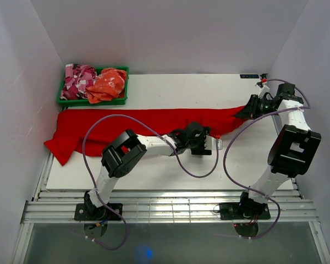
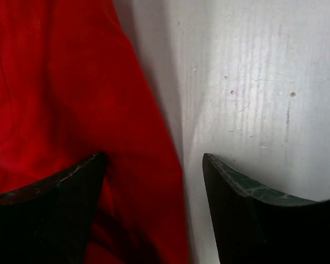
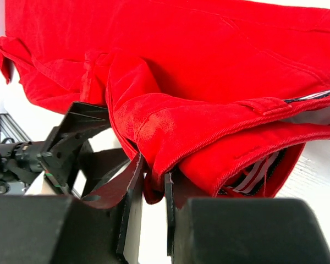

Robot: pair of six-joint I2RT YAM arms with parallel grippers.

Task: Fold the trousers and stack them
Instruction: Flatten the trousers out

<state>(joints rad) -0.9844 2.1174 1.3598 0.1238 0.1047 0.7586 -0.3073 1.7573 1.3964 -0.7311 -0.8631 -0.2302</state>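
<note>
Your right gripper [image 3: 151,184] has its jaws pressed on a fold of the trousers [image 1: 154,118] at their right-hand end, where the seamed band and a striped lining show. In the right wrist view that end hangs lifted and bunched. That grip looks like the anchor for carrying this end across in a fold.

Your left gripper [image 2: 154,159] sits low at the centre of the overhead view, at the near edge of the red cloth. Its jaws are spread and hold nothing. One finger is over the cloth and the other over the bare table [image 2: 253,82], so it straddles the hem. It seems lined up to nip that edge, or to pin it as the fold line.

The trousers run as a long band across the middle of the overhead frame, from the pinched end at right to the left side, where they spill over the table's edge.

- **Drag:** judging by that overhang, the left end may pull as you lift.
- **Upper left:** a green bin [image 1: 93,102] holds a pink-and-white garment [image 1: 77,80] and an orange garment [image 1: 107,85], just beyond the cloth's far edge. Keep the fold clear of it.
- **Snag risk:** a purple cable [image 1: 111,116] from the left arm arcs over the red cloth and could catch.
</note>
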